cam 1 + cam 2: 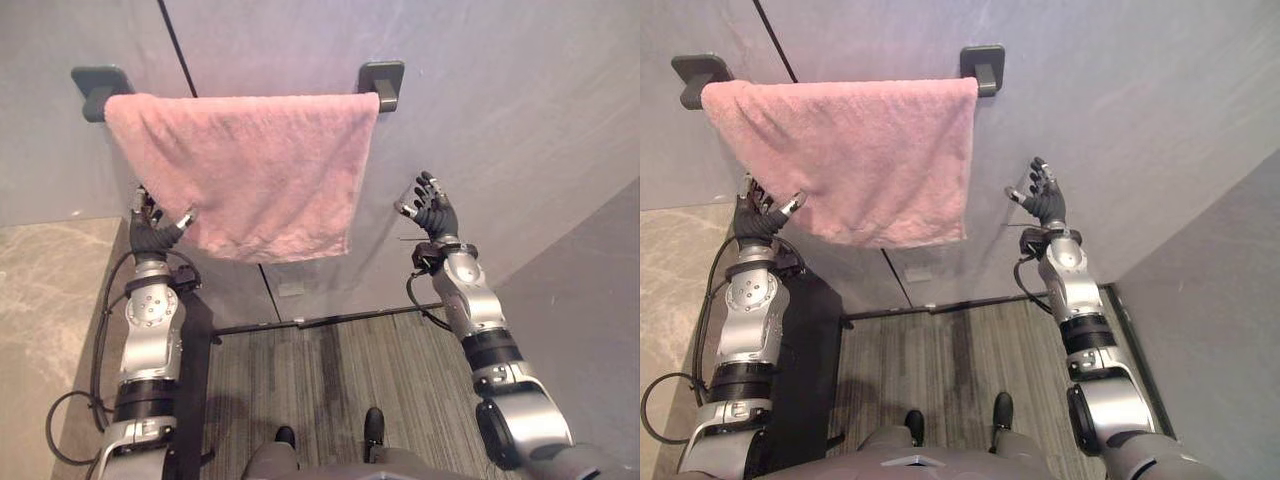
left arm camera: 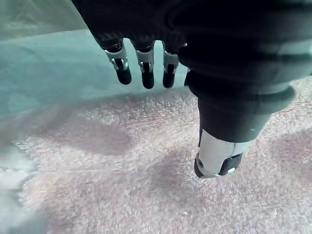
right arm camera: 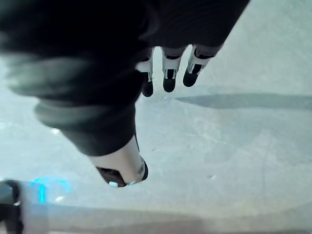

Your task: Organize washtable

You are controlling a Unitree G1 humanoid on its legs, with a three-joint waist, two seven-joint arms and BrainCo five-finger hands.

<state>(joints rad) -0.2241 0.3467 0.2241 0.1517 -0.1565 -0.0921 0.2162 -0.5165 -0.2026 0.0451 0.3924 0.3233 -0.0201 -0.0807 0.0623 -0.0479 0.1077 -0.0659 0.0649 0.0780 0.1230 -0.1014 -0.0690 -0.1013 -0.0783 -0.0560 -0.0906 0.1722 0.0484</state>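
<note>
Below the rail (image 1: 381,90), left hand (image 1: 152,230) loose-fingered at the towel's (image 1: 250,170) seven o'clock corner, right hand (image 1: 431,208) spread at three; we judge straightening needs a pinch.

Rail hidden under pink towel (image 1: 250,170), left bracket (image 1: 93,82) partly covered

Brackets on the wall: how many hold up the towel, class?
2: the left bracket by one top corner of the pink towel, the right bracket by the other. The towel could hide more.
</note>
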